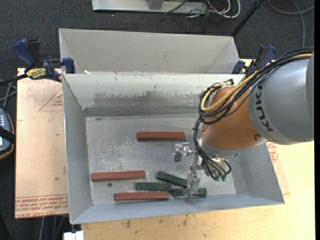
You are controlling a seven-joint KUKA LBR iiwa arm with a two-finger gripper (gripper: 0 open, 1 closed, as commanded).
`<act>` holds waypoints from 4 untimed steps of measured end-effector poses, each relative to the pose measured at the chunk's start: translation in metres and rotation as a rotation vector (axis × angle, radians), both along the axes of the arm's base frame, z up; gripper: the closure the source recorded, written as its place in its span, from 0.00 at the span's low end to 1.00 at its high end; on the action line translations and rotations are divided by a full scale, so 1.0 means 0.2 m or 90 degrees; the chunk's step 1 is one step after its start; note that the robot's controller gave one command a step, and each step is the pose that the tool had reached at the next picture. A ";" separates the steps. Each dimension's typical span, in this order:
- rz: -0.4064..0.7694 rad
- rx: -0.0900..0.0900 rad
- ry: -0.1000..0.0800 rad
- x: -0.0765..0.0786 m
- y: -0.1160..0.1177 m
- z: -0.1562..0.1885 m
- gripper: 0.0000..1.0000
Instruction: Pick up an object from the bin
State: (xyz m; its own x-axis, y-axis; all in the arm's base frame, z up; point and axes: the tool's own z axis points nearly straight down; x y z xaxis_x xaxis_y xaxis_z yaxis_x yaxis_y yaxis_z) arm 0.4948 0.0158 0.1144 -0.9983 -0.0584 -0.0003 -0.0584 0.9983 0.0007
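Note:
My gripper reaches down at the bin's front right, its thin fingers standing among a small cluster of dark green bars. One dark green bar lies slanted just left of the fingers, another dark green bar lies flat further left, and a short dark green piece sits right at the fingertips. Whether any bar is between the fingers is hidden from me. A reddish-brown bar lies along the front wall, left of the gripper.
Two more reddish-brown bars lie on the floor: one in the middle and one at the left front. The arm's orange cover and cables hang over the bin's right side. The front wall is close in front of the gripper.

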 end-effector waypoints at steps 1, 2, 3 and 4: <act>-0.047 0.000 -0.001 0.00 -0.08 -0.21 1.00; -0.047 0.000 -0.001 0.00 -0.08 -0.21 1.00; -0.038 0.000 0.003 0.07 -0.06 0.02 1.00; -0.033 0.000 -0.001 0.00 -0.08 0.28 1.00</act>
State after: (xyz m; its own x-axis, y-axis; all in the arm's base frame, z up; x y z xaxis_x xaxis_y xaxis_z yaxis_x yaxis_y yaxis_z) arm 0.4957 -0.0003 0.1700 -1.0000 -0.0067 -0.0025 -0.0067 1.0000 0.0008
